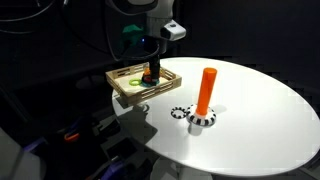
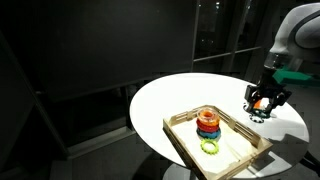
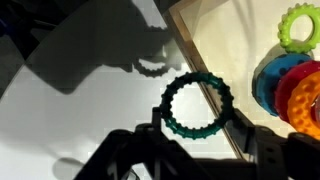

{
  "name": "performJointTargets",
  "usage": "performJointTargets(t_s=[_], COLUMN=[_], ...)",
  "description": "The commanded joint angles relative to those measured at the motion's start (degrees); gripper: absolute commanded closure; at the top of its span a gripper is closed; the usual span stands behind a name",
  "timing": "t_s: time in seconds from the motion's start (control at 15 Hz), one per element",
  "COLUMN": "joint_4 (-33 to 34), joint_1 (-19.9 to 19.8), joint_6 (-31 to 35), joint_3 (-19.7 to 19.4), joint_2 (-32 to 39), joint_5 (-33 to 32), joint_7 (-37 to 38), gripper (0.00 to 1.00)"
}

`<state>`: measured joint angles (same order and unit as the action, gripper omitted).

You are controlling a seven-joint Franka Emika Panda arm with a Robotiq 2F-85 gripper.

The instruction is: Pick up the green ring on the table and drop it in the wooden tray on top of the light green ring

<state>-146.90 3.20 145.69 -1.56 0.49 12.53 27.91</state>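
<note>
On the large round white surface (image 1: 260,110), the wooden tray (image 2: 238,141) is set near one edge, and the carrying step is judged to be in hand. The claw (image 2: 262,104) is seen at the tray's side. In the wrist view the green ring (image 3: 166,108) is gripped between its fingers, the jaws drawn in against the ring's outer edge. The ring is seen straddling the line of the tray's rim, half over the white surface and half over the wood. A toothed shadow cast apart from it suggests that it is held clear of the surface.

The drop is not yet called for. The light green ring (image 3: 286,28) lies flat on the tray floor, well apart from the held ring, so the claw is expected to need moving further across the tray until the two rings are lined up. Only then should the jaws be opened.

Most in the way is the stack of coloured rings (image 2: 208,122), which stands in the tray between the rim and the target's side. It is judged likely to be clipped if the ring is carried low. The tray's raised rim must also be cleared.

Elsewhere an orange cylinder (image 1: 207,88) is stood upright well away from the tray. Two black-and-white patterned rings (image 1: 197,119) are laid at its foot, and neither is thought to hinder the move.
</note>
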Motion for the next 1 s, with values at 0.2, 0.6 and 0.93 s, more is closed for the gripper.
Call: performJointTargets(t_s=[0.2, 0.6, 0.93], joint_4=[1.49, 3.96, 7.03], joint_1=[0.40, 3.35, 5.92], joint_6=[-0.35, 0.41, 3.73], joint_3=[2.64, 6.43, 8.77], joint_2=[1.40, 3.86, 8.22], joint_5=[-2.93, -5.12, -4.35], joint_7=[-1.18, -2.48, -4.78], gripper=[0.58, 0.58, 0.58])
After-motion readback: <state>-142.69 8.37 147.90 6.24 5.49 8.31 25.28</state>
